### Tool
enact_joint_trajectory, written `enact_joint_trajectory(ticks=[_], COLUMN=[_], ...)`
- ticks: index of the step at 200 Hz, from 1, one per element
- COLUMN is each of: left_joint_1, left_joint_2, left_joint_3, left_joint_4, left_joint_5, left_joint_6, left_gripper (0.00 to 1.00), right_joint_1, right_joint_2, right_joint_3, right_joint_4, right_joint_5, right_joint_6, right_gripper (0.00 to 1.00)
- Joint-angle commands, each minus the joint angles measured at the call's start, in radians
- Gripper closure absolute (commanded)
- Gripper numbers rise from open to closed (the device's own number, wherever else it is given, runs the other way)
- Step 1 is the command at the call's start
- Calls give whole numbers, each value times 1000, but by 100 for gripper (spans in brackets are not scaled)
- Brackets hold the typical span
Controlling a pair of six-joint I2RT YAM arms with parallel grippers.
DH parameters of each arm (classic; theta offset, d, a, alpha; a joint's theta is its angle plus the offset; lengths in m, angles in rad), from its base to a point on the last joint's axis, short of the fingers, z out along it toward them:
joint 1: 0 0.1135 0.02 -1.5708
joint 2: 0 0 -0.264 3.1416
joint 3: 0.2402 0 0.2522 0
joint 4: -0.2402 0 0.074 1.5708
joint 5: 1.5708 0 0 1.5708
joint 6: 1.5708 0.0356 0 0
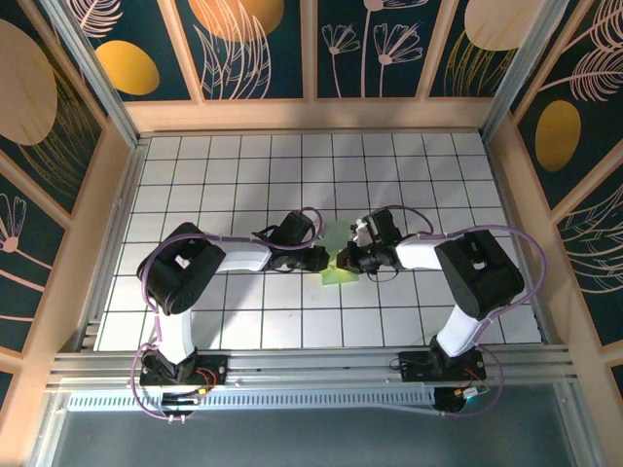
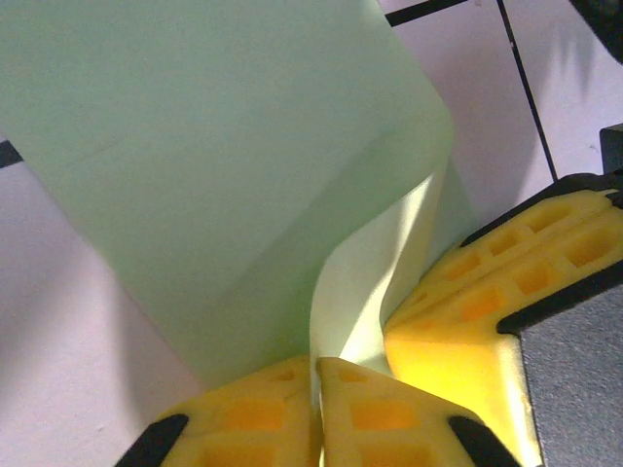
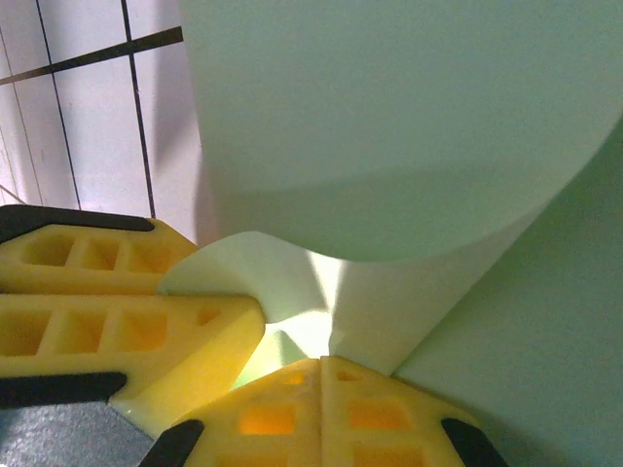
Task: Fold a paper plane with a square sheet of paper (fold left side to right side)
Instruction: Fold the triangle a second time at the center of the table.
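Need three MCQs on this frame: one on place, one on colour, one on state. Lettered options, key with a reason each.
1. Where is the sheet of paper?
A) far left corner
B) at the middle of the table, between left gripper and right gripper
C) on an arm base
2. Its colour?
A) white
B) blue
C) light green
3. The left gripper is:
A) shut on the sheet
B) wide open
C) holding a pen
Key: B, both grippers meet at it mid-table; C, pale green in every view; A, its fingers pinch the sheet's edge.
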Motion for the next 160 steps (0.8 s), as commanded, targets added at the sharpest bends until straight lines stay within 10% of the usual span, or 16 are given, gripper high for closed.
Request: enact_joint_trajectory(ticks=[1, 50, 160], left_joint_1=[9, 9, -20], left_joint_2=[-34, -172, -195], left_joint_3=[-4, 8, -140], left_joint_4=[-34, -126, 110], left_joint_5=[-60, -151, 205], left_joint_6=[-7, -12, -200], left_gripper=[80, 65, 92], right_joint_1=[6, 6, 6], right_joint_2=[27, 20, 12], right_joint_3=[-2, -8, -12], right_joint_4=[-41, -37, -30], right_joint_5=[38, 38, 32], right_joint_6=[-13, -13, -13], right_gripper=[100, 100, 100])
